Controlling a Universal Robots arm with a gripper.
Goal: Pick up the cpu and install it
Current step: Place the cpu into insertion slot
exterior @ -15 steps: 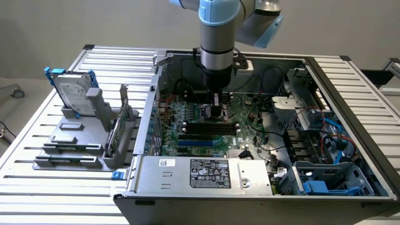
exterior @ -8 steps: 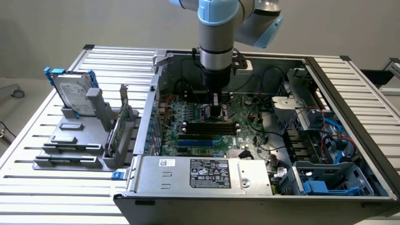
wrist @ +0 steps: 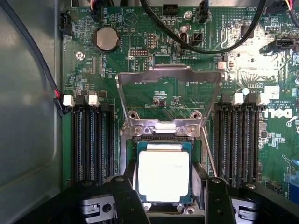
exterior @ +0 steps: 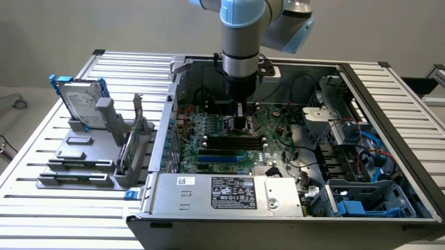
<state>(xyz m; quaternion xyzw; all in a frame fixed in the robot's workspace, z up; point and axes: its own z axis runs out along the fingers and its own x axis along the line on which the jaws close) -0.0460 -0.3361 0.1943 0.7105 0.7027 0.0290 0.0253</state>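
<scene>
The cpu [wrist: 163, 173], a small square chip with a dull silver top and a thin green rim, lies level right over the dark metal-framed socket [wrist: 163, 128]. The socket's load plate [wrist: 168, 77] stands swung open beyond it. My gripper [wrist: 164, 186] has a black finger [wrist: 128, 191] against one side of the chip and a second against the opposite side, so the jaws stand closed on it. In the exterior view my gripper [exterior: 240, 124] points straight down onto the green motherboard [exterior: 222, 135] inside the open computer case.
Black memory slots [wrist: 91, 140] run along both sides of the socket. Black cables [wrist: 205, 44] arc over the board beyond it. Outside the case, at the exterior view's left, a silver hard drive [exterior: 82, 101] with blue brackets stands in a grey holder. The power supply [exterior: 233, 192] sits at the front.
</scene>
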